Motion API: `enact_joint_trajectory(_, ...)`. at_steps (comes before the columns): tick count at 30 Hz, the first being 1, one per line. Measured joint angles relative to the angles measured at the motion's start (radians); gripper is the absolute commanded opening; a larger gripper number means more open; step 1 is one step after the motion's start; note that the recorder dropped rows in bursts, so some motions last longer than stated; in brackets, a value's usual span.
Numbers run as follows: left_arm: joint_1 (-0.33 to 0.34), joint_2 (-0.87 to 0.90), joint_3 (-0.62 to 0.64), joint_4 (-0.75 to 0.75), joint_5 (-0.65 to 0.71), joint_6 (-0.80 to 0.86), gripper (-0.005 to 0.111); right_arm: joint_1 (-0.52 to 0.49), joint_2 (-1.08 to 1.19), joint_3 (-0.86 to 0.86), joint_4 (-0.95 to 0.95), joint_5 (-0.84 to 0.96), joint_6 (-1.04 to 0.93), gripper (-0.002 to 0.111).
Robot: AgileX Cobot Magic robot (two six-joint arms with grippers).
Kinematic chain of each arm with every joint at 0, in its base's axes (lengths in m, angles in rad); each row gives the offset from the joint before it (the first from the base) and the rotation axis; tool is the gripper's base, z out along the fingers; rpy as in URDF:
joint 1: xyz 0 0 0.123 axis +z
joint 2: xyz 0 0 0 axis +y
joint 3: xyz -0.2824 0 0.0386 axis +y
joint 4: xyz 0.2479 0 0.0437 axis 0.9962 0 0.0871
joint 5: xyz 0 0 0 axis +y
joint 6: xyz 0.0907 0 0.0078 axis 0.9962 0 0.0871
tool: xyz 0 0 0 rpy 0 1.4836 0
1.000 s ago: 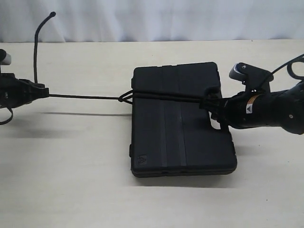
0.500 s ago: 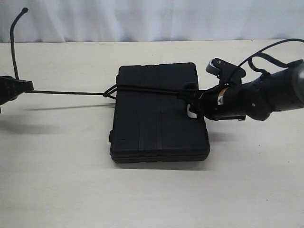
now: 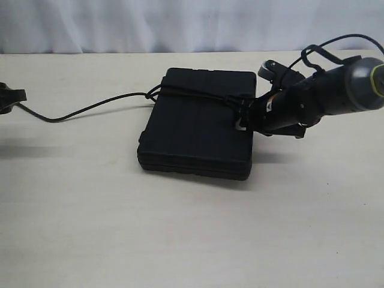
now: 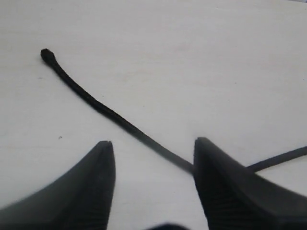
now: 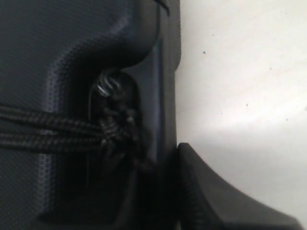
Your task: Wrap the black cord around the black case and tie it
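Observation:
The black case lies skewed on the table, one corner turned toward the back. The black cord runs in two strands across its lid to a knot in the handle slot. From the case's left edge the cord trails slack to my left gripper. That gripper is open; the cord lies on the table past one finger, its knotted end free. My right gripper is shut on the case's handle edge; only one finger shows clearly.
The pale table spreads all around the case. A white curtain hangs along the back edge. The right arm's smooth cables loop above its wrist.
The cord was taut between my left gripper and the case; now it hangs slack and the left gripper has let go. The right gripper has turned the case askew.

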Motion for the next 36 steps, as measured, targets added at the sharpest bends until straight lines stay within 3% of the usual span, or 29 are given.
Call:
enact_joint_trajectory(4,0.000,-0.024,-0.003,0.000,0.017,0.000,0.048,0.000,0.002,-0.038,0.019,0.063,-0.039,0.052)
enact_joint_trajectory(8,-0.024,-0.117,-0.003,0.027,0.112,0.000,0.044,-0.004,0.000,-0.091,0.041,0.181,-0.134,0.063)
enact_joint_trajectory(12,-0.098,-0.249,-0.003,0.064,0.247,0.000,0.016,-0.004,-0.035,-0.162,0.048,0.403,-0.276,0.063)
enact_joint_trajectory(14,-0.159,-0.327,-0.003,0.073,0.316,0.000,-0.001,-0.004,-0.073,-0.198,0.048,0.539,-0.365,0.056)
enact_joint_trajectory(15,-0.189,-0.357,-0.003,0.079,0.344,0.000,0.000,-0.004,-0.090,-0.212,0.048,0.593,-0.411,0.046)
enact_joint_trajectory(18,-0.328,-0.460,-0.007,0.097,0.470,0.023,0.000,-0.004,-0.162,-0.227,0.048,0.786,-0.535,0.004)
enact_joint_trajectory(21,-0.487,-0.525,-0.027,0.063,0.663,0.118,0.000,-0.004,-0.241,-0.201,0.048,0.914,-0.595,0.006)
enact_joint_trajectory(25,-0.664,-0.551,-0.107,-0.215,1.022,0.448,0.000,-0.004,-0.392,-0.085,0.048,0.960,-0.615,0.006)
enact_joint_trajectory(27,-0.716,-0.558,-0.148,-0.473,1.182,0.653,0.000,-0.004,-0.489,-0.009,0.048,0.960,-0.617,0.006)
enact_joint_trajectory(29,-0.752,-0.582,-0.145,-0.676,1.249,0.806,0.000,-0.004,-0.588,0.067,0.048,0.950,-0.620,0.006)
enact_joint_trajectory(33,-0.841,-0.745,-0.036,-1.000,1.148,0.995,0.000,-0.004,-0.849,0.255,0.048,0.838,-0.651,0.006)
enact_joint_trajectory(36,-0.924,-0.965,0.120,-1.123,0.896,1.052,0.000,-0.006,-1.060,0.399,0.072,0.694,-0.670,0.006)
